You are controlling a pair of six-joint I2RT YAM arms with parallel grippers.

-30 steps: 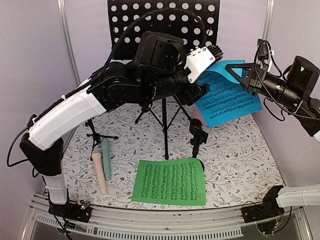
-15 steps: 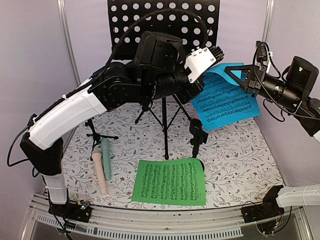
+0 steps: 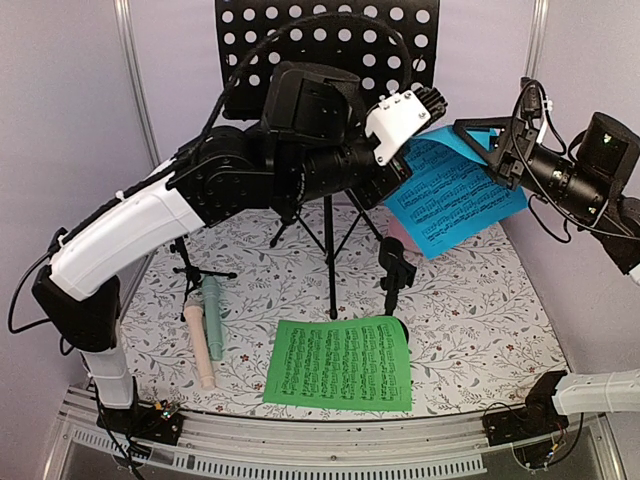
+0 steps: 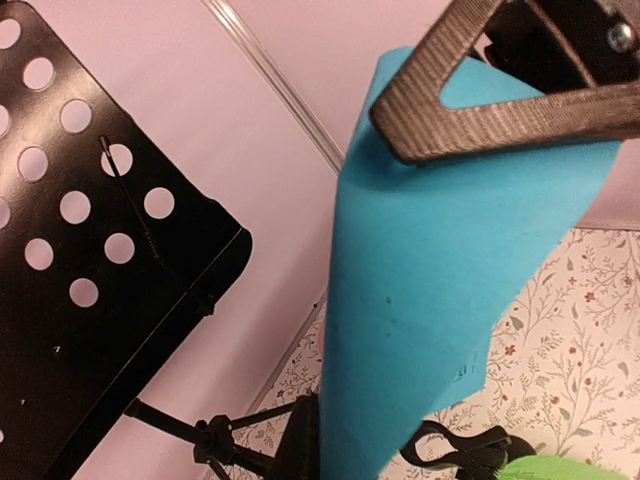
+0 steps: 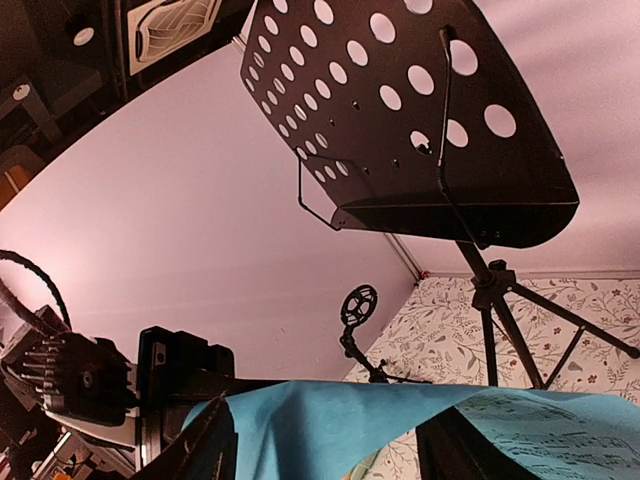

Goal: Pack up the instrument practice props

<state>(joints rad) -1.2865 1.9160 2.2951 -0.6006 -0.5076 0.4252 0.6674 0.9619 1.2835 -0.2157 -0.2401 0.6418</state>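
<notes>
Blue music sheet clamped in the left pincer, right pincer spread apart, above floral tablecloth, lilac walls behind

Music rack stands at rear centre of the desk on its tripod legs. Raised music sheet hangs above the desk, right of the rack, gripped at its upper edge by the left tool; the right tool sits just beside it on the right. Flat music sheet lies at front centre, before the tripod legs. Right mic support stands just behind that sheet's right rear corner. Left mic support stands at left, behind the left toy microphone and right toy microphone, which lie side by side.
</notes>
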